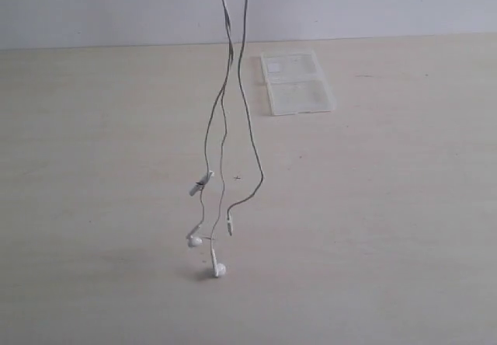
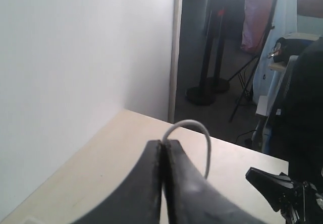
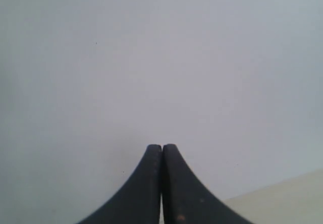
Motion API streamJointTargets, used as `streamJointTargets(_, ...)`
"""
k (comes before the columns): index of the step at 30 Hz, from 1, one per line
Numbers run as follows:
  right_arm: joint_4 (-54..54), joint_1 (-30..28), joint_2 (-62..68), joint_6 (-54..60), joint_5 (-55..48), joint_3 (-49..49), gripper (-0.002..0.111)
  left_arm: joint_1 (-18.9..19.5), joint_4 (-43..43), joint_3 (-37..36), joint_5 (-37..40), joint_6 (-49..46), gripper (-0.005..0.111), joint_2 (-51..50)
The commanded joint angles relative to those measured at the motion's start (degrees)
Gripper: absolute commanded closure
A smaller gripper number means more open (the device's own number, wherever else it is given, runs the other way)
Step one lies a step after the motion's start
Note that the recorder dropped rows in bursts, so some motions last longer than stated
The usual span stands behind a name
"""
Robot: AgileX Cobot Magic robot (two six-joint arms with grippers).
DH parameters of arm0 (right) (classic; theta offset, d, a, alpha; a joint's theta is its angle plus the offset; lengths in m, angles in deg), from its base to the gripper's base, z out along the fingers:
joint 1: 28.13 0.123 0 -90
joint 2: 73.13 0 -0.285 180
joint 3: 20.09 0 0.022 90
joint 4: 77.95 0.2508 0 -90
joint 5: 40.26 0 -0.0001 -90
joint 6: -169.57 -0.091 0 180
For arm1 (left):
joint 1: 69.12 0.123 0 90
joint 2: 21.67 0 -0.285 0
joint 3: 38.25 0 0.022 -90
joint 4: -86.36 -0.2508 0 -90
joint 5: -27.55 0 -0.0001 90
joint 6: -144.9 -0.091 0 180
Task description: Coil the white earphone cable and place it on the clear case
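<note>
The white earphone cable [image 1: 230, 50] hangs in long strands from above the top edge of the exterior view. Its two earbuds [image 1: 218, 269], a small inline piece [image 1: 201, 182] and the plug [image 1: 230, 225] dangle low, and the lowest earbud is at or just above the table. The clear case [image 1: 297, 82] lies flat on the table behind and to the right of the strands. Neither gripper shows in the exterior view. My left gripper [image 2: 163, 142] is shut on the cable, and a short loop of the cable [image 2: 194, 123] arches out beside its tips. My right gripper [image 3: 162, 146] is shut with nothing visible between its fingers.
A pale wooden table [image 1: 388, 221] runs to a white wall [image 1: 116, 3] at the back. In the left wrist view, a black part of the other arm [image 2: 282, 191] is close by, and dark stands [image 2: 209, 72] rise beyond the table edge.
</note>
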Motion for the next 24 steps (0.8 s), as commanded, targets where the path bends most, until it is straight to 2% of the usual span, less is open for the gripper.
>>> streamJointTargets(1, -17.5, -0.3, 9.1, -12.5, 4.5, 5.0, 0.108, 0.2, -0.7, 0.3, -2.4, -0.1, 0.107, -1.4)
streamJointTargets(6, -51.2, -0.3, 25.6, -38.2, 15.6, 12.4, 0.108, 0.2, 0.0, 0.3, -6.6, -0.1, 0.107, -1.2)
streamJointTargets(9, -65.5, -0.3, 36.1, -47.2, 24.9, 17.0, 0.104, 0.2, -0.1, 0.3, -7.1, -0.1, 0.107, -1.2)
streamJointTargets(13, -69.8, -0.3, 49.2, -45.9, 38.1, 20.9, 0.084, 0.2, -0.6, 0.3, -8.3, -0.1, 0.107, -1.2)
streamJointTargets(16, -70.6, -0.3, 56.2, -42.7, 46.0, 22.0, 0.062, 0.2, -1.4, 0.3, -9.9, -0.1, 0.107, -1.2)
streamJointTargets(19, -71.0, -0.3, 61.2, -39.0, 52.4, 22.2, 0.046, 0.2, -1.9, 0.3, -12.6, 0.2, 0.107, -1.2)
streamJointTargets(24, -68.6, -0.3, 66.6, -35.0, 54.8, 22.3, 0.041, 0.2, -2.4, 0.3, -15.7, 1.2, 0.107, -1.3)
